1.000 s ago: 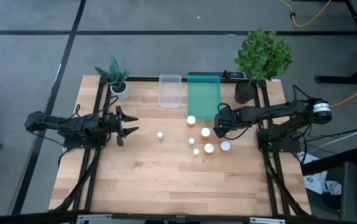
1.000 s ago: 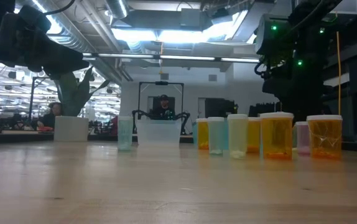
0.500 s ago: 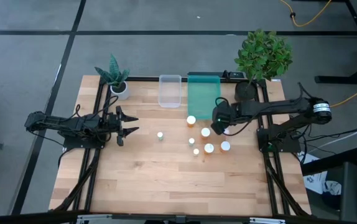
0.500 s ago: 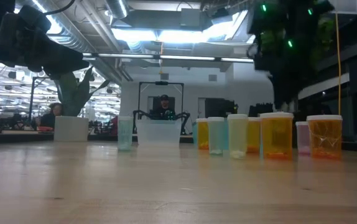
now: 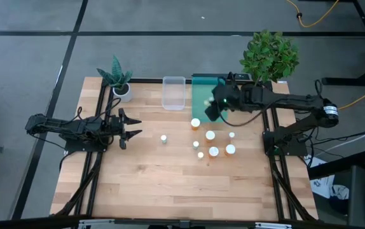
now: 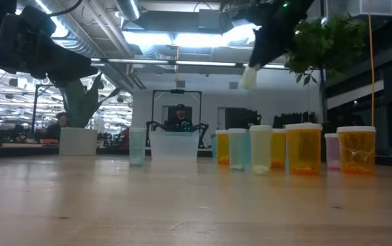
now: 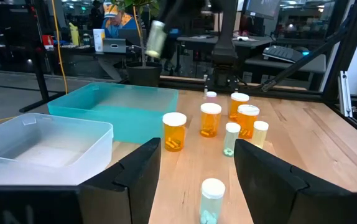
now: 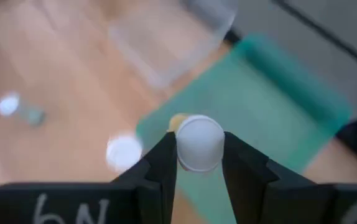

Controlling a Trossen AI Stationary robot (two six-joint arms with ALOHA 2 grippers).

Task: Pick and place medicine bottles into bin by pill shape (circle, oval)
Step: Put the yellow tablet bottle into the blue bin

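My right gripper [image 5: 213, 108] hangs high over the teal bin [image 5: 206, 89], shut on a small pale medicine bottle [image 6: 249, 76] with a white cap [image 8: 198, 142]. The bottle also shows far off in the left wrist view [image 7: 156, 38]. Several other medicine bottles, orange and pale, stand upright on the wood near the bin [image 5: 210, 135]. One stands alone [image 5: 163, 138], right in front of my left gripper [image 5: 130, 127]. That gripper waits open and level at the table's left. A clear bin [image 5: 173, 93] sits left of the teal one. My right gripper pinches the pale bottle between its two fingers, which lie on opposite sides of its cap end [image 8: 177, 149]. The fingers slant downward from above. The bottle is lifted clear, tilted, its body [image 6: 248, 79] sticking out below the fingertips.
A small potted plant [image 5: 120, 81] stands at the far left corner and a bushy one [image 5: 268, 60] at the far right, close behind my right arm. The near half of the table is bare wood [image 5: 170, 184].
My right gripper has risen from among the bottles on the table and gone toward the far edge, over the teal bin, rolling and tipping as it went. The pale bottle has come up with it, clear of the table and now tilted.
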